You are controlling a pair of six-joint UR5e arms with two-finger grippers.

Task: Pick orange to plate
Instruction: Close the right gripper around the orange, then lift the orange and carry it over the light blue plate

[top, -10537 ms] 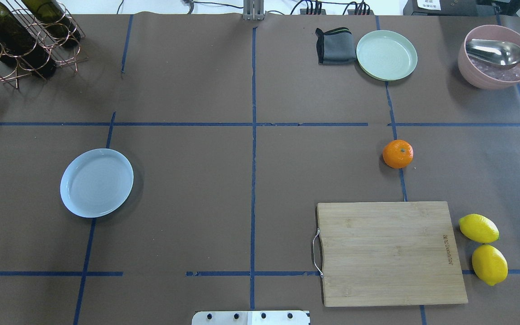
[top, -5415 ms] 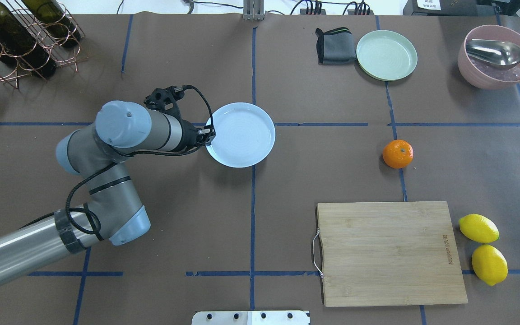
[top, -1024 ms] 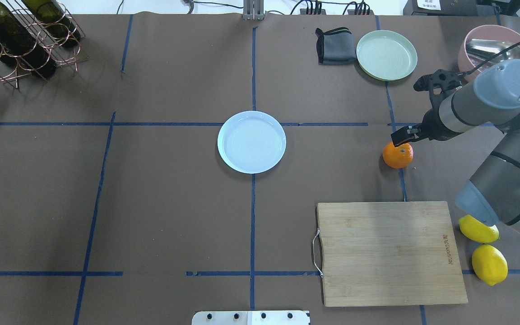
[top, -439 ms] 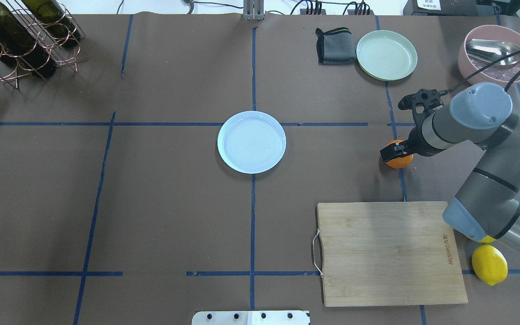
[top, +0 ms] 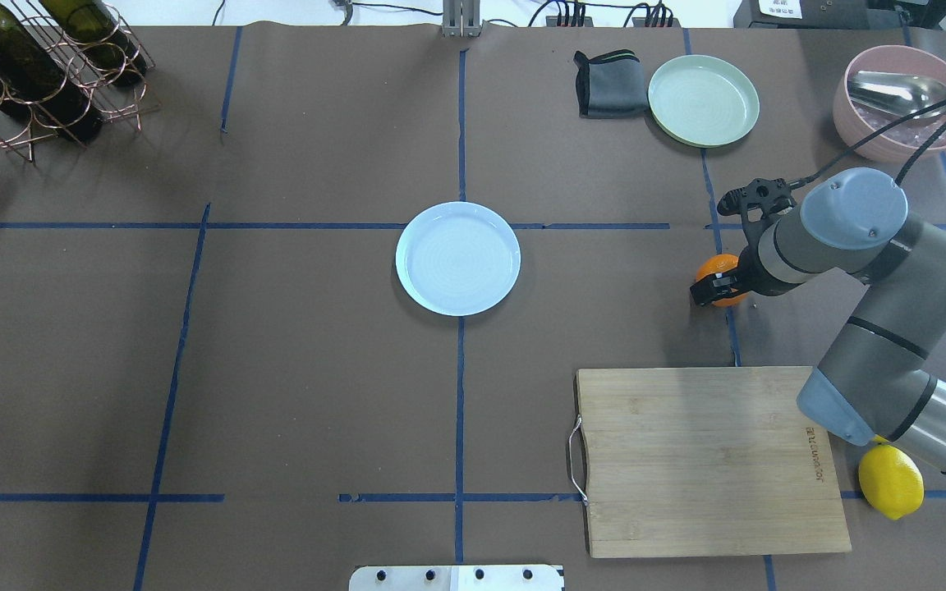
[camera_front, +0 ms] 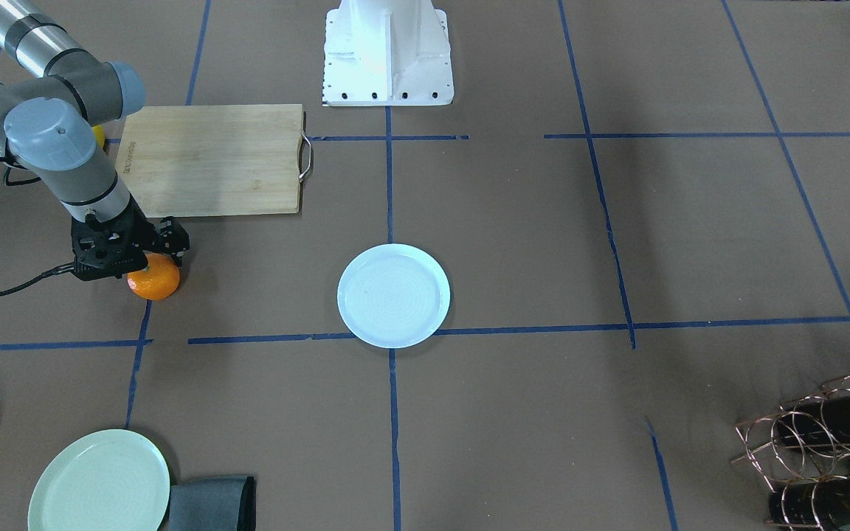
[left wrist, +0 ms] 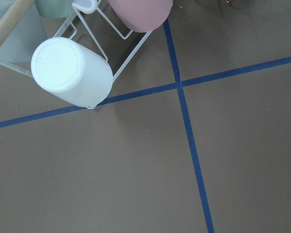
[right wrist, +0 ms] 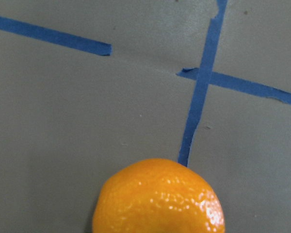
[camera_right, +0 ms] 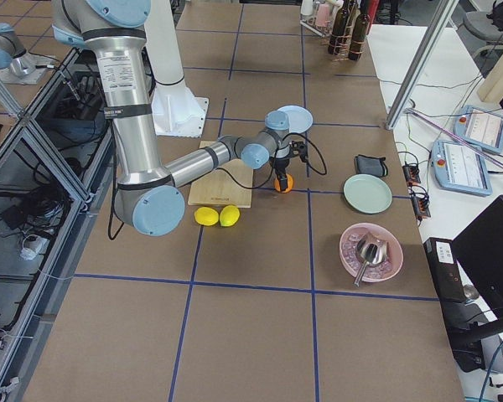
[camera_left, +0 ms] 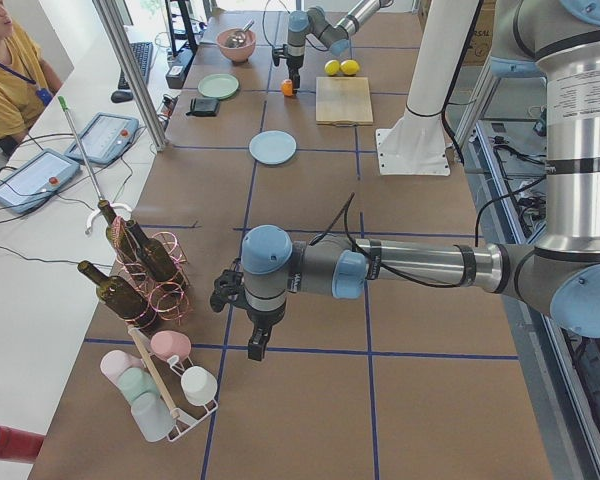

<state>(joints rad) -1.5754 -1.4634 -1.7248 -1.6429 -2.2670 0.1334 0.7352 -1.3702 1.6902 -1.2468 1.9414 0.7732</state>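
The orange rests on the brown table paper at the right, on a blue tape line, and fills the bottom of the right wrist view as the orange. My right gripper is down over it, open, with a finger on either side; from the front, the right gripper covers the fruit's upper part. The white, faintly bluish plate lies bare at the table's centre, well to the orange's left. My left gripper hangs low near a cup rack, far from both; I cannot tell if it is open or shut.
A wooden cutting board lies just in front of the orange, with a yellow lemon at its right. Behind stand a pale green plate, a grey cloth and a pink bowl with a spoon. A bottle rack fills the far left corner.
My right gripper has come down from just above and behind the orange to sit around it. Earlier the left arm moved the plate from the left to the centre and withdrew.
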